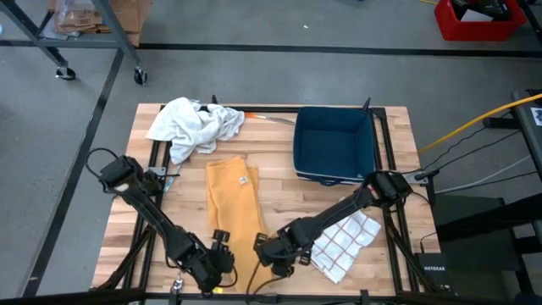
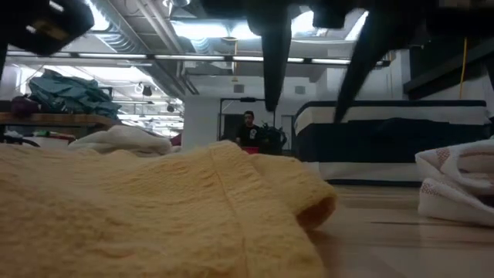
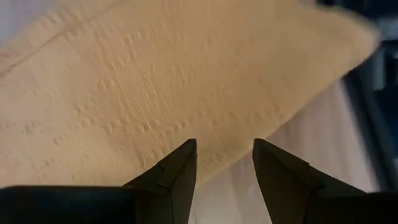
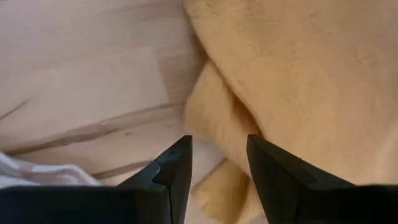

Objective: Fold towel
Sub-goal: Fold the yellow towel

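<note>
A mustard-yellow towel (image 1: 235,201) with a fine woven texture is lying on the pale wooden table (image 1: 391,132). A plain white cloth (image 1: 191,125) is sitting crumpled beside a dark navy bin (image 1: 335,144) (its inside the same deep blue). Another white towel (image 1: 345,243) is showing a thin dark grid check. Both arms are showing black

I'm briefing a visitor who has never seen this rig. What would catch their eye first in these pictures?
Probably the yellow towel, lying long and partly folded mid-table, with both dark arms reaching in to its near end: the left gripper and right gripper, fingers open, flank it. Next, the crumpled white towel at the far left, the blue bin at the far right, and a checked cloth under the right arm.
</note>
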You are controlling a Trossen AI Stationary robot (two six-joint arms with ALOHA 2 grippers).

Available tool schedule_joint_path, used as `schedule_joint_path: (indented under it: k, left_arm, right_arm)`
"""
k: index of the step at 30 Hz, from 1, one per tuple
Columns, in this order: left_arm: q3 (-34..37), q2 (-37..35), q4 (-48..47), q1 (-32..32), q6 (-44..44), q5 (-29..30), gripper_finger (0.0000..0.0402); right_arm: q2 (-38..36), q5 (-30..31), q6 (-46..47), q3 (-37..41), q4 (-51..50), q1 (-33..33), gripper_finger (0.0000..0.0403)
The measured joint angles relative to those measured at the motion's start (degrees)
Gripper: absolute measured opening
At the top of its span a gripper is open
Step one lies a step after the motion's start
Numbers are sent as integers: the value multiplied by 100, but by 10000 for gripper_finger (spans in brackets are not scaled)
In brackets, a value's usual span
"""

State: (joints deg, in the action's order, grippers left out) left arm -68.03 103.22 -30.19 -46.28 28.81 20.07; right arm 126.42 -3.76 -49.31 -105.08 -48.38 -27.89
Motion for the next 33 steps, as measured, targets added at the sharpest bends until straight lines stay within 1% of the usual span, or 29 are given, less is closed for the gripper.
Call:
schedule_joint_path:
  k: [3, 7, 13, 21, 27, 33]
  left_arm:
    - [-2, 239, 6, 6, -258, 7, 150]
    - [0, 463, 127, 9, -498, 136, 150]
    - [0, 542, 262, 4, -515, 165, 150]
    - [0, 667, 349, 26, -514, 168, 150]
    - [-15, 894, 676, 26, -397, 228, 150]
    - [-17, 920, 642, 15, -154, 233, 150]
  right_arm:
    - [1, 121, -187, 255, 320, -28, 156]
    - [6, 506, -405, 536, 619, -23, 156]
    - [8, 474, -509, 822, 906, -26, 156]
    - [8, 467, -506, 1067, 1852, -27, 156]
    - [8, 496, -495, 1069, 1862, -25, 156]
    - [9, 830, -139, 1069, 1554, -27, 156]
